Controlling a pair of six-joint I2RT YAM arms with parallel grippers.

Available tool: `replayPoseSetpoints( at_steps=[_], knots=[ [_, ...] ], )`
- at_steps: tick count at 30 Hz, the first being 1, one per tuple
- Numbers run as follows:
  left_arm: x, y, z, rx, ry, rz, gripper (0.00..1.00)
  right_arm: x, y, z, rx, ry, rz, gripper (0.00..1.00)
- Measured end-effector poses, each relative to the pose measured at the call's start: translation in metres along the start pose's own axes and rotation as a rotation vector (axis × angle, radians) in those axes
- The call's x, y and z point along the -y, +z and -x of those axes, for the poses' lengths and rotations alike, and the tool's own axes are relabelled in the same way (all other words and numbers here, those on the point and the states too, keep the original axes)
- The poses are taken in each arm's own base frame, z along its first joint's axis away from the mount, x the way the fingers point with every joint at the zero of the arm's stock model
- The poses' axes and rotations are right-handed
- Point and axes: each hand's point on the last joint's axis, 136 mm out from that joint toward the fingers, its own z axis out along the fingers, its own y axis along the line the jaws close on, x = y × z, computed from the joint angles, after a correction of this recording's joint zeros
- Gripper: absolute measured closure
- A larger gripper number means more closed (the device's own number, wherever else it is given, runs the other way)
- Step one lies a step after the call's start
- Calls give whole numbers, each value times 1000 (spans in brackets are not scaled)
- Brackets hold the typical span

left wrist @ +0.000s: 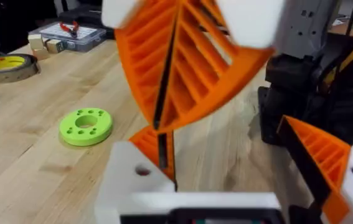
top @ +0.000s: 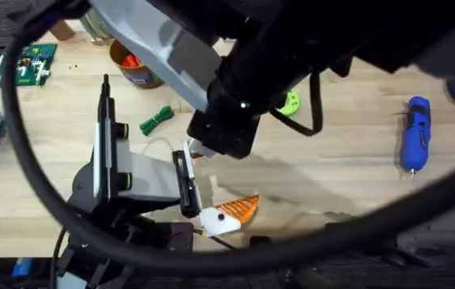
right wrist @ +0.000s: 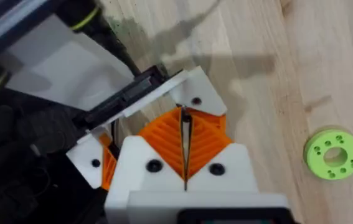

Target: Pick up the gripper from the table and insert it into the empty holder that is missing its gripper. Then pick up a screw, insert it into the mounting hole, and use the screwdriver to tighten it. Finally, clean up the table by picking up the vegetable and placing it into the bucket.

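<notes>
Spreading the left pincer [left wrist: 238, 186] wide and empty, we offer its bare holder [left wrist: 132, 180], lower centre, to the right pincer [left wrist: 160, 121]. Its pads are pressed together just above the orange gripper [left wrist: 151, 140]; whether they grip it we cannot tell.

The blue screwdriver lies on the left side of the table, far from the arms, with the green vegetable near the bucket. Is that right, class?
Not quite. In the overhead view the blue screwdriver lies on the right side of the table, far from the arms. The rest holds: the green vegetable lies near the bucket.
</notes>
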Motion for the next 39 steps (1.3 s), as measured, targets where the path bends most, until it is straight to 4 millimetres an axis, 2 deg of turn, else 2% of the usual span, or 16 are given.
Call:
replayPoseSetpoints(
  at_steps=[30, 39],
  knots=[
    [0, 0, 0, 0, 0, 0, 8, 7, 0, 3, 9, -2, -39, 995],
    [0, 0, 0, -1, -11, -3, 8, 9, 14, 1, -32, 4, -34, 995]
  ],
)
